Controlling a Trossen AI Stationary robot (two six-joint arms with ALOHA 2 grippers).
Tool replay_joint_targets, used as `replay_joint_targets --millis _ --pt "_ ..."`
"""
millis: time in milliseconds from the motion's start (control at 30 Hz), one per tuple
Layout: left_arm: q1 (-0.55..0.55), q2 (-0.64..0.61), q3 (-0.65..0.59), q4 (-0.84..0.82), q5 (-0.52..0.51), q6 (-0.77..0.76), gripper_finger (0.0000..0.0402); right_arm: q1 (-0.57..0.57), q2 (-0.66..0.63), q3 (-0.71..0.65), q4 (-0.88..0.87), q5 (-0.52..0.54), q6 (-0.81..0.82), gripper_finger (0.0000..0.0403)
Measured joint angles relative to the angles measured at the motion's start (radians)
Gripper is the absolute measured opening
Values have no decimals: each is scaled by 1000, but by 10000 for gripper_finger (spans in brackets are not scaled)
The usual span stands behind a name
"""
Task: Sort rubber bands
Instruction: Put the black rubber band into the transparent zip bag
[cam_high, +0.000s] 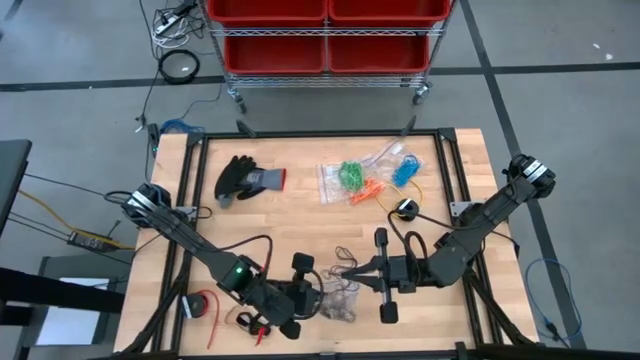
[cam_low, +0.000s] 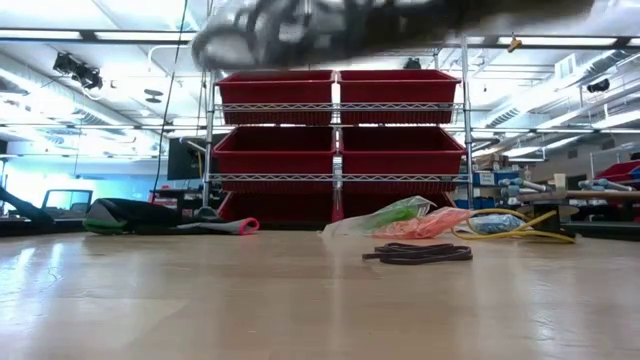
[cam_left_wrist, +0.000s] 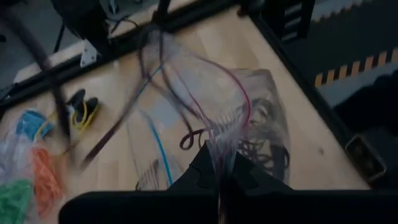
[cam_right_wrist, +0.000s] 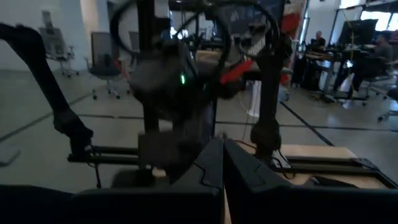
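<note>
A clear zip bag (cam_left_wrist: 249, 106) with black rubber bands (cam_left_wrist: 264, 149) inside hangs above the table's near middle, between my two grippers. My left gripper (cam_high: 316, 300) is shut on its near edge. My right gripper (cam_high: 352, 272), also shut, points level at the bag from the right. A few loose black rubber bands (cam_low: 418, 254) lie flat on the tabletop. At the far side lie clear bags of green (cam_high: 350, 175), orange (cam_high: 368, 190) and blue (cam_high: 405, 170) bands. My left gripper pinches the bag's near edge (cam_left_wrist: 222, 163) between its two fingers, slanting down from the table's left. The film fans out from the fingertips, and the bag is lifted off the table. My right gripper appears to hold no part of the bag. Blur hides the fingers there, and its own wrist view shows no film.
A black glove (cam_high: 245, 178) lies at the far left of the table. A yellow cable (cam_high: 420, 195) runs by the blue bag. A red cable (cam_high: 205, 305) sits at the near left. A cart with red bins (cam_high: 325, 40) stands beyond the far edge.
</note>
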Motion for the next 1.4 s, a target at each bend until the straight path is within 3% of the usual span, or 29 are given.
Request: replay_joint_targets --millis 367,633,833,1400 --pt "2 72 0 -38 -1 23 2 -21 31 6 86 -120 21 0" --pt "27 98 -1 -37 -2 0 2 -33 189 184 22 -194 -14 0" --pt "24 98 -1 -49 0 -20 2 -36 256 311 -187 -118 7 0" --pt "24 98 -1 -77 0 -61 2 -47 261 314 -438 -11 187 0"
